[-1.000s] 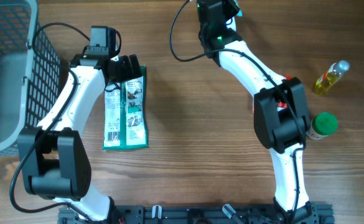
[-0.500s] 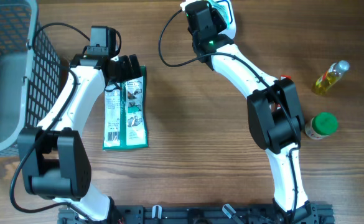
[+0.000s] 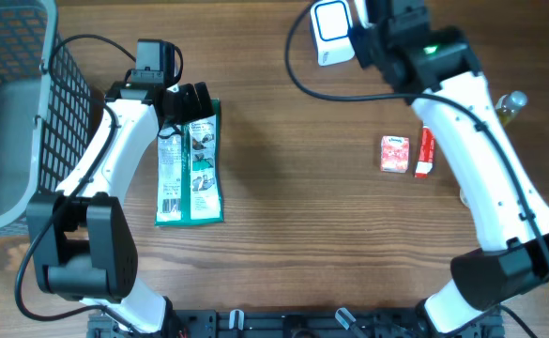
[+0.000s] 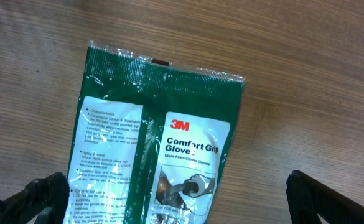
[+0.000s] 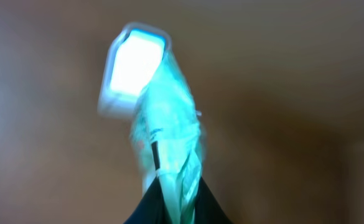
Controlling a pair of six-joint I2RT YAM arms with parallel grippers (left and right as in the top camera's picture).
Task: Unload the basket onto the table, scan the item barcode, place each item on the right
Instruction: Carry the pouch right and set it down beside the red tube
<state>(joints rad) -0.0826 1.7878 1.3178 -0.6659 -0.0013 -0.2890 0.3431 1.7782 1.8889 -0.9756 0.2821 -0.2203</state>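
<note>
While your right gripper [image 3: 366,39] is pinched shut on a teal packet above the far side of the table [image 3: 283,235], the glove packet [image 3: 191,164] lies flat on the wood over on the left, near the basket [image 3: 11,113]. So the two packets are well apart. Your left gripper [image 3: 191,99] hangs over the glove packet's top end with its fingers [image 4: 38,199] spread wide, not gripping anything as far as I can tell. The right wrist view is a blurry mess. All you get is the teal packet and the scanner's glowing window, so don't trust it for aiming.

My read: you're in the put-the-item-down step, teal packet in hand and moving away from the scanner. In the overhead there's what looks like a barcode on the white panel near the glove packet's lower left corner. It's facing up, so you'd need to lift and flip that packet to show it to the scanner. Next move is setting the teal packet down on the right. Watch your left arm: it sits right alongside the glove packet and could get bumped. The small box [image 3: 395,153] on the right isn't in your way
</note>
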